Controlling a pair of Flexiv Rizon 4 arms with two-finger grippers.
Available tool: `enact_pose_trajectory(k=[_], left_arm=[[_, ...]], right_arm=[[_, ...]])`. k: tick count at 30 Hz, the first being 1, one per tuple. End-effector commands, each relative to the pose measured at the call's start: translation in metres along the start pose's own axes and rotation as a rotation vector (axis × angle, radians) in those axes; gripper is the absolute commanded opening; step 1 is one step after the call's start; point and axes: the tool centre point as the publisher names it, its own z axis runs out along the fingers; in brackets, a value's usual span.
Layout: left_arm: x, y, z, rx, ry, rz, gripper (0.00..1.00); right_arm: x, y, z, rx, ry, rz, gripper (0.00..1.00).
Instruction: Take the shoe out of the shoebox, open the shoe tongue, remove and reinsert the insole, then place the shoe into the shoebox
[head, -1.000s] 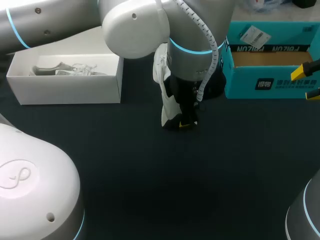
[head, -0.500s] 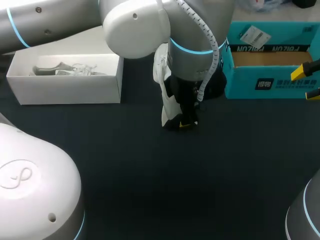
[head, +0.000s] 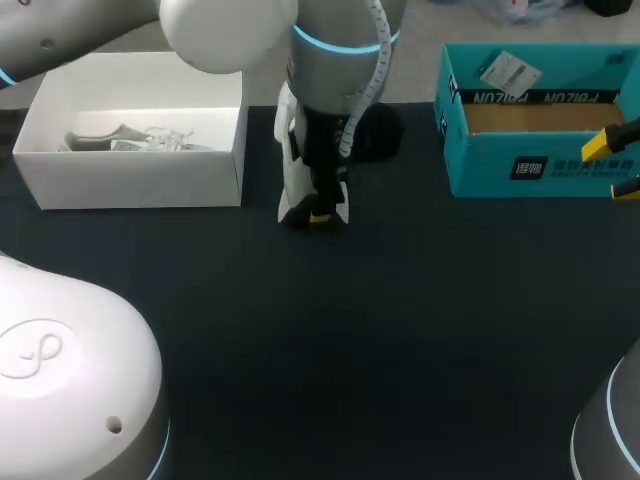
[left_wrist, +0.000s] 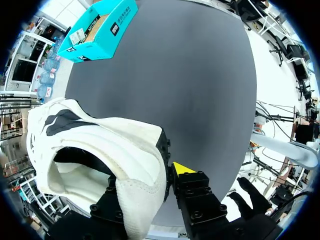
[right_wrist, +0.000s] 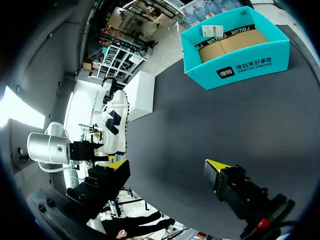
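The left gripper (left_wrist: 148, 176) is clamped on the heel of a white shoe (left_wrist: 95, 145). One finger is out of sight down inside the opening, and the other, with its yellow tip showing, presses the back of the heel from outside. The shoe runs away from the fingers with its opening in plain view and a black mark on its side. I cannot tell whether any part of it touches the dark table (head: 400, 330).

In the head view the held shoe is outside the white shoebox (head: 130, 165), just beside the wall that faces the teal box (head: 540, 150). A second pale shoe (head: 130, 138) lies flat inside the white shoebox. The left arm (head: 230, 35) comes in over the far edge of the white shoebox and bends down to the shoe.

The teal box sits well apart from the white shoebox, across a stretch of bare table, with its top open.

The right gripper (right_wrist: 166, 165) hangs wide open with nothing between its yellow tips. It is farther from the white shoebox than the teal box is, near that box's outer end.
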Motion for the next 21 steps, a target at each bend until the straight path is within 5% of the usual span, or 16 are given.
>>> enact_pose_trajectory(k=[1, 21], left_arm=[[-0.026, 0.062, 0.004, 0.061, -0.005, 0.015, 0.0], [-0.185, 0.231, 0.028, 0.075, -0.022, -0.149, 0.0]], right_arm=[[0.0, 0.0, 0.0, 0.001, -0.003, 0.002, 1.0], [0.0, 0.0, 0.0, 0.001, -0.003, 0.002, 1.0]])
